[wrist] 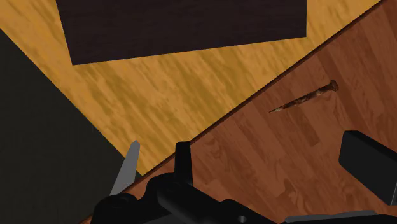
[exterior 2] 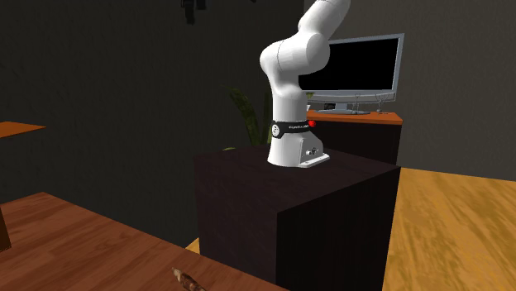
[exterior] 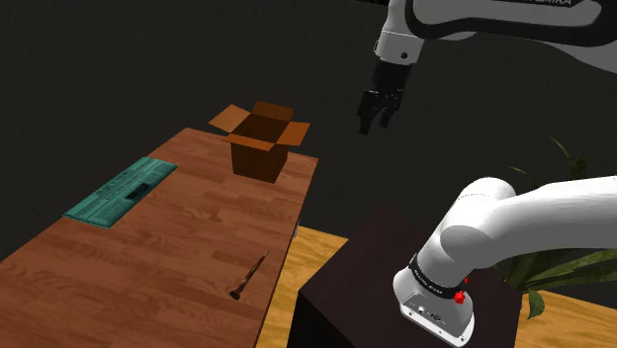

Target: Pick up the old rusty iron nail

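While your end effector (exterior: 379,111) hangs wide open and empty at the shoulder view's upper right, the rusty nail (exterior: 249,275) lies flat near the edge of the wooden surface (exterior: 168,232), lower centre of frame.

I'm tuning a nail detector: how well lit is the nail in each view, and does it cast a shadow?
Wrist view: evenly lit, the rusty nail stands out on the wooden table, no shadow visible. Shoulder view: dim, it reads as a thin dark line. Second exterior view: lighter, its end barely shows at the bottom edge.
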Action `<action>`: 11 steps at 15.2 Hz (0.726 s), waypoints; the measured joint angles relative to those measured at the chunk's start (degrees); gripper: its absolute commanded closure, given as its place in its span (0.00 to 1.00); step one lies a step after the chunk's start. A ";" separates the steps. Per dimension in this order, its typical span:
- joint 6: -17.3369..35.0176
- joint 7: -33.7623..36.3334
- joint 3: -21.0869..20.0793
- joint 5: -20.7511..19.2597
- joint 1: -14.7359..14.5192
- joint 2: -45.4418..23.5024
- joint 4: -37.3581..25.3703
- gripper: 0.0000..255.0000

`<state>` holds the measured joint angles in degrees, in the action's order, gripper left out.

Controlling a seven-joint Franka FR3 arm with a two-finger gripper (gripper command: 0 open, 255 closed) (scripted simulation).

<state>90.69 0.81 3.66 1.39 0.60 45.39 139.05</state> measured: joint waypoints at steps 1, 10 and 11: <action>0.00 0.00 0.00 0.00 0.00 0.00 0.00 0.00; 12.40 16.94 -9.65 7.72 0.29 5.82 15.55 0.00; 14.17 19.37 -11.34 9.10 -0.06 6.07 17.16 0.00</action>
<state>104.86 20.18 -7.68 10.49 0.54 51.46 156.21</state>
